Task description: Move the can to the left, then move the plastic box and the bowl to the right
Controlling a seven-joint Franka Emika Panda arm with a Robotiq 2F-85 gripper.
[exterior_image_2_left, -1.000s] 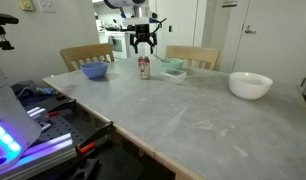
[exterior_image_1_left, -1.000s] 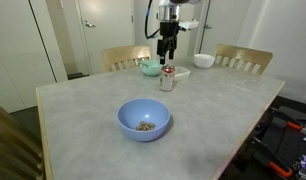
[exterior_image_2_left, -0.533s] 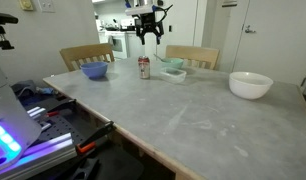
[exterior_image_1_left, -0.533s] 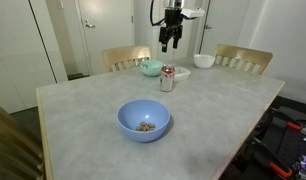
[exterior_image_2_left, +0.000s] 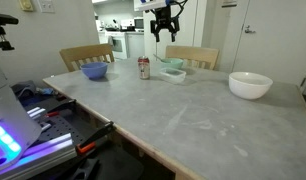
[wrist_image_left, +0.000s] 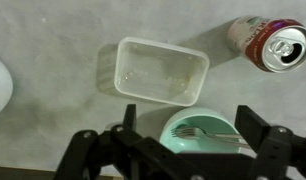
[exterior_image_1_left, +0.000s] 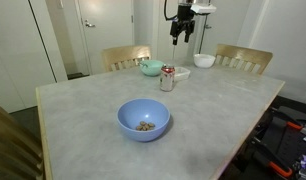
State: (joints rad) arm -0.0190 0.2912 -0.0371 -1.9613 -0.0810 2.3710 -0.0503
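The silver can with red markings [exterior_image_1_left: 167,78] stands upright on the table, also seen in an exterior view [exterior_image_2_left: 144,67] and at the top right of the wrist view [wrist_image_left: 270,43]. The translucent plastic box [wrist_image_left: 160,70] lies beside it, low and empty [exterior_image_2_left: 174,75]. The large light-blue bowl [exterior_image_1_left: 144,120] sits near the table's middle with some bits inside, and shows by a chair in an exterior view [exterior_image_2_left: 94,70]. My gripper [exterior_image_1_left: 181,30] [exterior_image_2_left: 166,25] hangs high above the box and teal bowl, open and empty [wrist_image_left: 193,122].
A teal-green bowl [wrist_image_left: 203,135] with a fork in it sits right under the gripper, next to the box [exterior_image_1_left: 151,68]. A white bowl [exterior_image_2_left: 251,85] stands apart, also seen in an exterior view [exterior_image_1_left: 204,60]. Wooden chairs [exterior_image_1_left: 126,57] line the far table edge.
My gripper has risen from just above the can and shifted sideways over the box and teal bowl. The can stays standing where it was.
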